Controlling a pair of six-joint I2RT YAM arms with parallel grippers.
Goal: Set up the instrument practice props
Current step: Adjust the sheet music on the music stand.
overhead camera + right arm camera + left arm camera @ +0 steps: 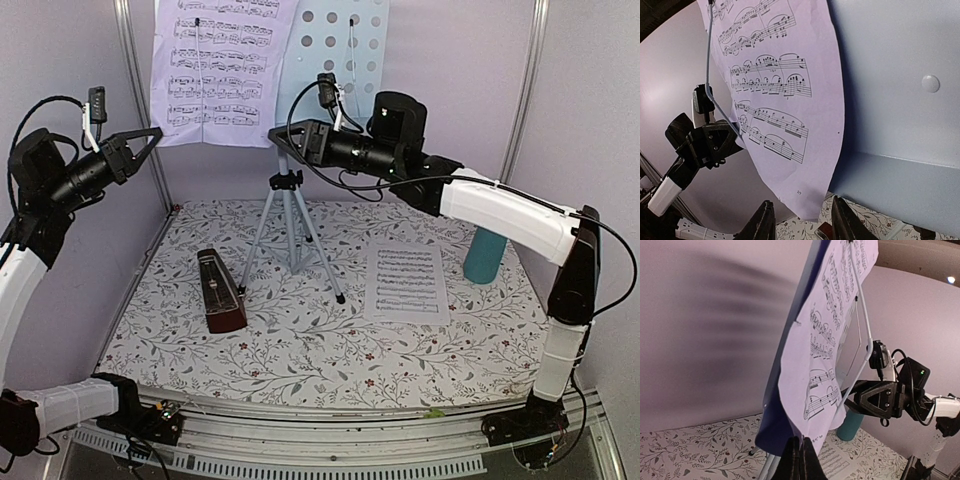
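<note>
Lilac pages (215, 65): two; one stand (345, 45), one metronome (220, 293).

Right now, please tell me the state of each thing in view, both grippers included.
music stand: upright on its tripod legs, one page on its desk.
hanging page: on the stand's left half, reaching below the desk.
flat page: lying flat on the table.
metronome: lying on its back.
teal cup: upright, partly hidden.
left gripper: shut, tips at the hanging page's edge.
right gripper: open, clamping nothing.
</note>
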